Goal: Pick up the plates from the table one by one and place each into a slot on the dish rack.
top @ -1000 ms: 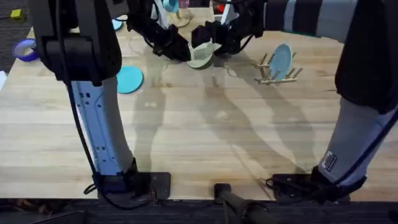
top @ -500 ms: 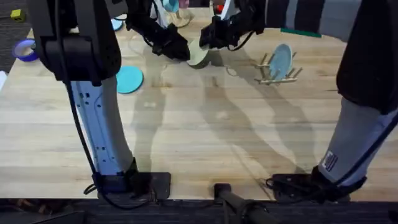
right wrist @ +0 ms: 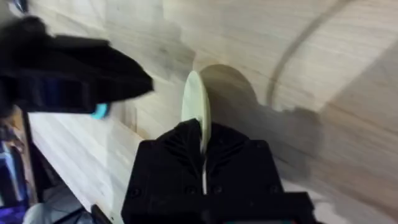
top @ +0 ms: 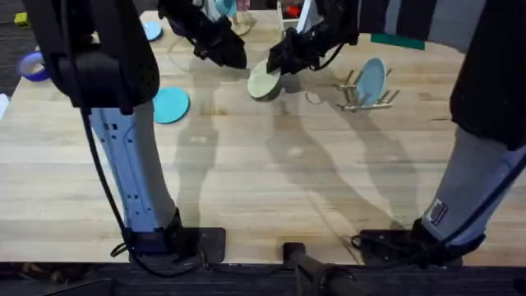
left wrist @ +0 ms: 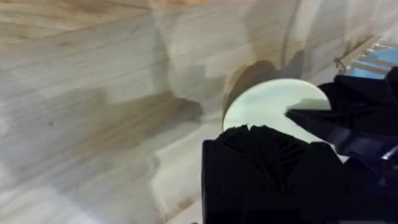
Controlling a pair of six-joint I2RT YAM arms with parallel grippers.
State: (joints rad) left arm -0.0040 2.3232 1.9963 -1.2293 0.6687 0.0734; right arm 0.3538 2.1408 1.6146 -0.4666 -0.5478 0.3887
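The right gripper (right wrist: 202,165) has the cream plate (top: 264,80) pinched by its rim, both fingers pressed together on the thin edge — from the right wrist camera the plate stands up edge-on between them. It hangs tilted just above the table (top: 271,181), near the far edge about mid-width, casting a shadow on the planks below it. The left gripper (top: 230,56) sits just beside the plate on its left; its fingers are together.

The dish rack (top: 366,94) stands a little to the right along that same far edge, and a turquoise plate (top: 371,80) already leans upright in one of its slots. Another turquoise plate (top: 170,105) lies flat toward the far-left part of the table.

To do this step well, I'd say the cream plate wants carrying over to the rack with its face parallel to the standing plate, then lowering edge-first into a free slot — slowly, since a rim pinch like this could let it swivel. The left arm looks better kept clear of that path.
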